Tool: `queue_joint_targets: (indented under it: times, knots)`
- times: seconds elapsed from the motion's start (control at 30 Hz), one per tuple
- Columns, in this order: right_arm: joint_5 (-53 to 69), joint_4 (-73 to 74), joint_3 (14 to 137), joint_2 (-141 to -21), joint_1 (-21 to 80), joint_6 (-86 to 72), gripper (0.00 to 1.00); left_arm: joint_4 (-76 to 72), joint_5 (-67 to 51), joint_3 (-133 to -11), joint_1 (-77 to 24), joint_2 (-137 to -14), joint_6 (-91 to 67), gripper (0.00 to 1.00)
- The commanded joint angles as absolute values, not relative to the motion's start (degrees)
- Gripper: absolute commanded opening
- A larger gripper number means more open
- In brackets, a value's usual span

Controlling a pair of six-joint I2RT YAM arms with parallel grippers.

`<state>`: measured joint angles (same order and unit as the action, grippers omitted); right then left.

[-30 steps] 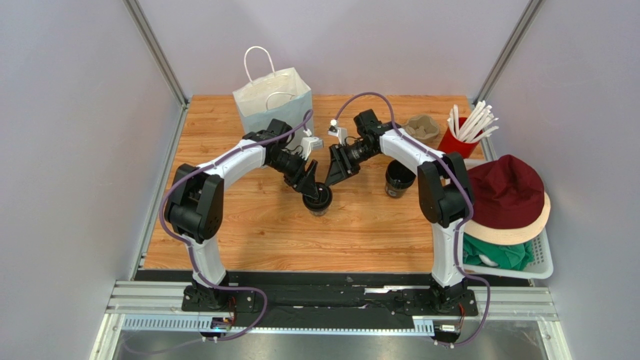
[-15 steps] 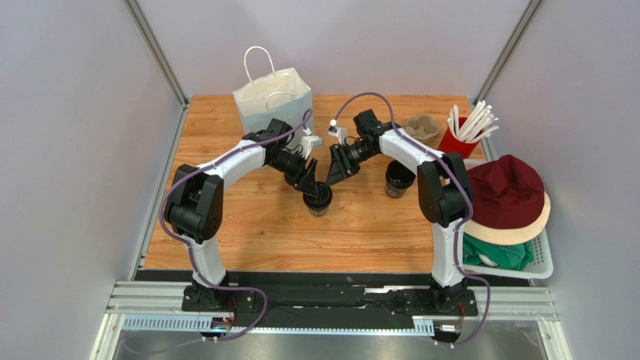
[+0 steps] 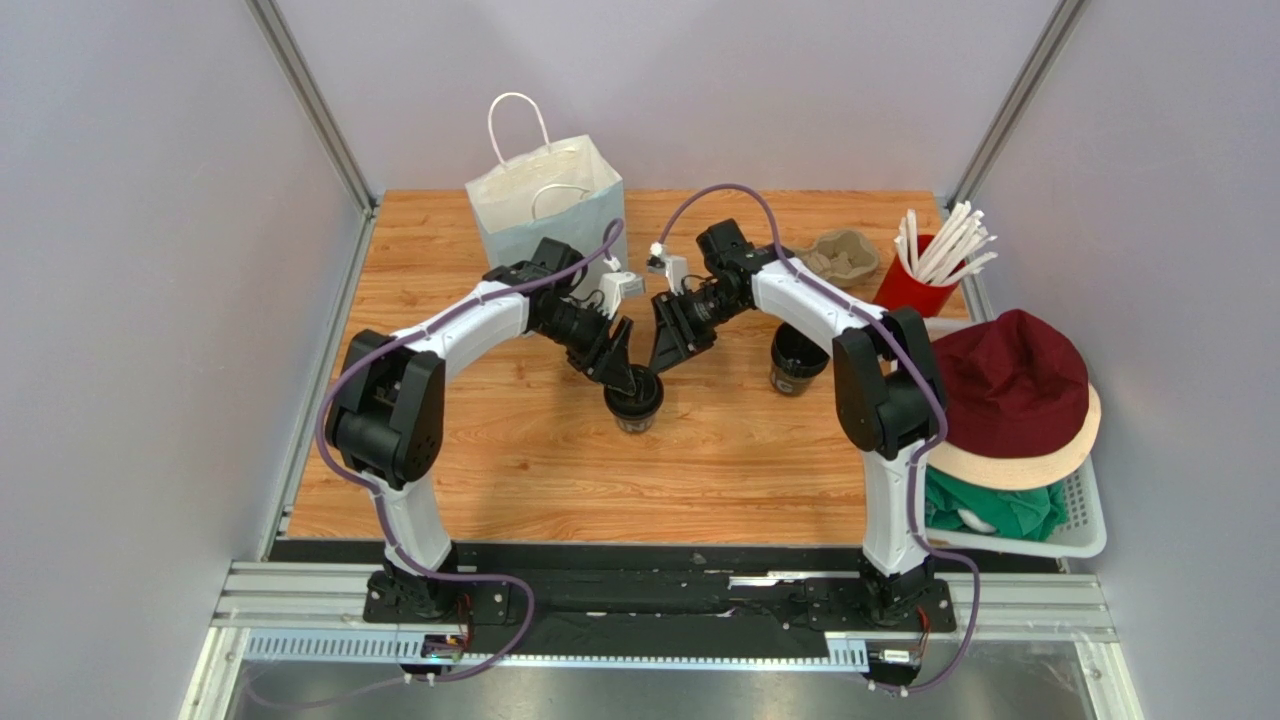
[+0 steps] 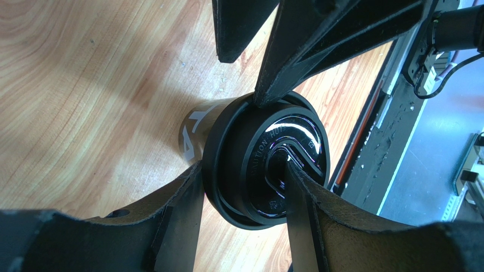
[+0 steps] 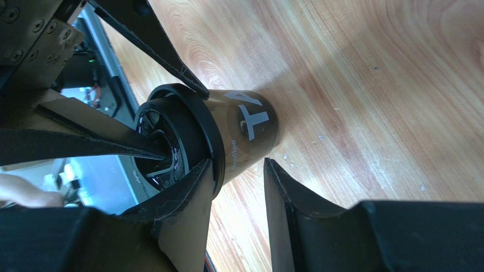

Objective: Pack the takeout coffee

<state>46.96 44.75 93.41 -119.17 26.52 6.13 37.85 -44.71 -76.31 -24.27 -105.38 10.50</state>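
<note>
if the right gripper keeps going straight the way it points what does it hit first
Most likely the takeout coffee: one jaw of the right gripper looks pressed to its lid rim, while the other clears it, heading for the table.

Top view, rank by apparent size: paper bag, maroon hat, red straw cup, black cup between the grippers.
1-2. maroon hat and paper bag: alike, and the bag's top is nearer the camera, so unranked.
3. red straw cup, straws included.
4. black coffee cup.
</note>
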Motion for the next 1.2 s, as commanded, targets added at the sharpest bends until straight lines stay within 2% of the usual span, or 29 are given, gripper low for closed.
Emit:
queue_joint_targets:
  times: [0.0,0.17,0.43,0.67,0.97,1.17]
  knots:
    - [30.94,46.58,90.26,-122.35,31.64,10.99,0.40,37.62,-28.92,-72.07,-24.43,-108.99,15.91,0.47]
    - [30.76,46.14,91.49,-119.98,31.47,11.07,0.42,37.09,-28.56,-71.37,-24.43,-108.63,15.91,0.47]
    - [40.41,50.62,98.61,-113.39,29.27,11.78,0.60,38.05,-30.58,-72.24,-24.43,-107.93,15.56,0.47]
    - [42.54,51.68,97.48,-107.06,28.57,14.24,0.65,39.90,-33.75,-75.14,-24.43,-107.49,15.21,0.50]
    - [44.03,50.89,92.29,-100.56,28.65,18.89,0.68,44.03,-38.23,-81.21,-24.43,-106.00,14.77,0.68]
    - [41.31,49.49,88.42,-96.77,29.62,22.14,0.70,45.52,-42.45,-84.46,-24.35,-103.89,14.50,0.76]
